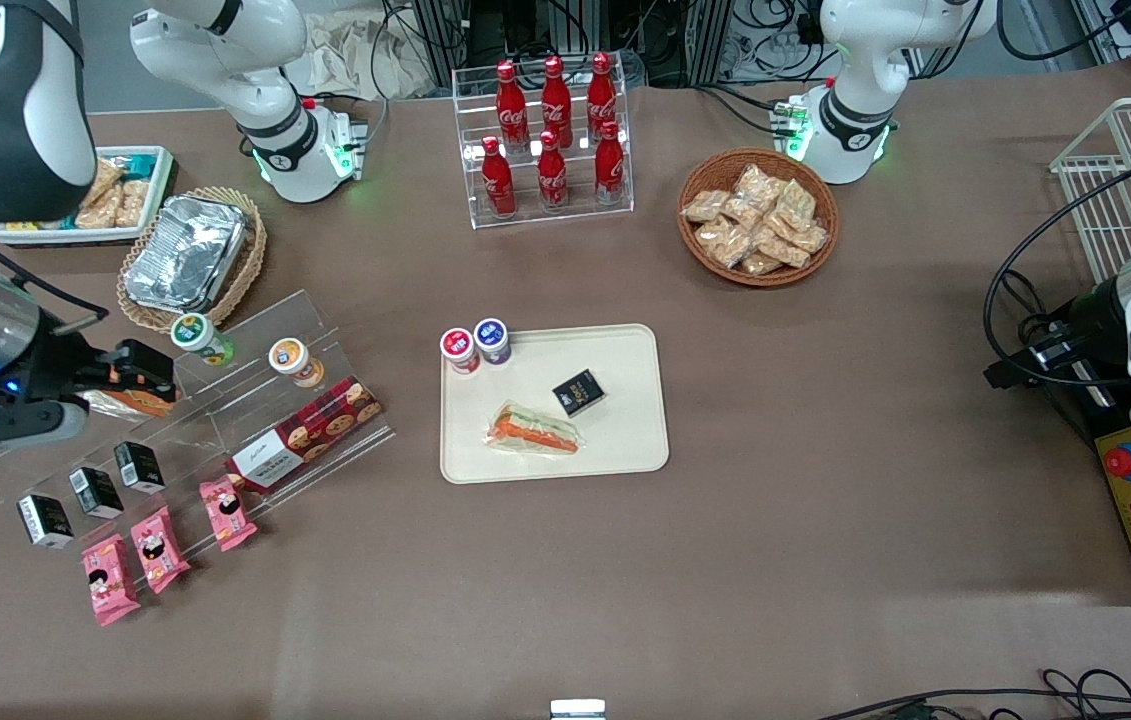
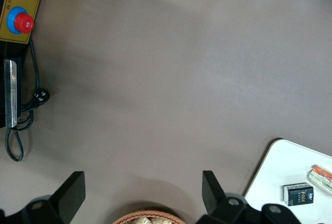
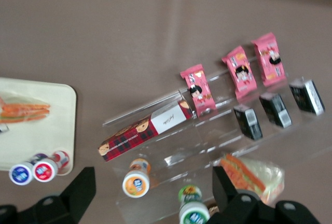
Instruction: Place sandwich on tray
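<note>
Sandwich (image 1: 535, 430) lies flat on tray (image 1: 625, 455), fully inside the low rim, in the half nearer the front cam and toward the working arm's end. Its long side runs roughly along the tray's near edge, w/ a strip of bare tray between wrap and rim. The wrist cam also shows the sandwich (image 3: 23, 111) on the tray (image 3: 44, 141).

A black box (image 1: 578, 392) sits on the tray just beside the sandwich, farther from cam, not touching. Two capped cups (image 1: 475, 346) stand at the tray's farther corner, right at the rim.

Gripper (image 1: 130, 372) is well apart from the tray, over the clear acrylic shelf (image 1: 225, 420) at the working arm's end, high above a chunkier wrapped sandwich (image 1: 130, 402). From the wrist cam the gripper (image 3: 153, 180) has its fingers (image 3: 83, 182) spread wide, nothing between them.

Open room: bare brown table (image 1: 725, 600) between shelf edge and tray edge, a wide bare stretch nearer the cam, and more toward the parked arm's end.
</note>
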### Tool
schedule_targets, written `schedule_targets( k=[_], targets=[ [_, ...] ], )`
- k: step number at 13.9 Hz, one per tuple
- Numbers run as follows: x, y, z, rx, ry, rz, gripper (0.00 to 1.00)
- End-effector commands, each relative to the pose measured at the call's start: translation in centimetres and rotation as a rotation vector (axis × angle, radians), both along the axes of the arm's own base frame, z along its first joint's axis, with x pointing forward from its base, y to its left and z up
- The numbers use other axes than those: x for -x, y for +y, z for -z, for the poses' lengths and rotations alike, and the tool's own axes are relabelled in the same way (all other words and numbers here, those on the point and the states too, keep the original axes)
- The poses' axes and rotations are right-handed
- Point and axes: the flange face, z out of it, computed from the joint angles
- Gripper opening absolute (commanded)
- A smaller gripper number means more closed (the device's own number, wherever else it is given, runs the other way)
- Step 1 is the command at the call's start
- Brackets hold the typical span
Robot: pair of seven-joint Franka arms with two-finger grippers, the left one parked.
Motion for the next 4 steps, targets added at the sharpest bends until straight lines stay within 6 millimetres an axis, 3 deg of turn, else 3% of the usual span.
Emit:
schedule_targets(
  k=[1, 4],
  targets=[
    [0.6, -1.4, -0.4, -0.015, 0.012, 0.084, 1.00],
    [-0.1, -3.1, 1.2, -0.010, 0.030, 0.104, 1.00]
  ],
)
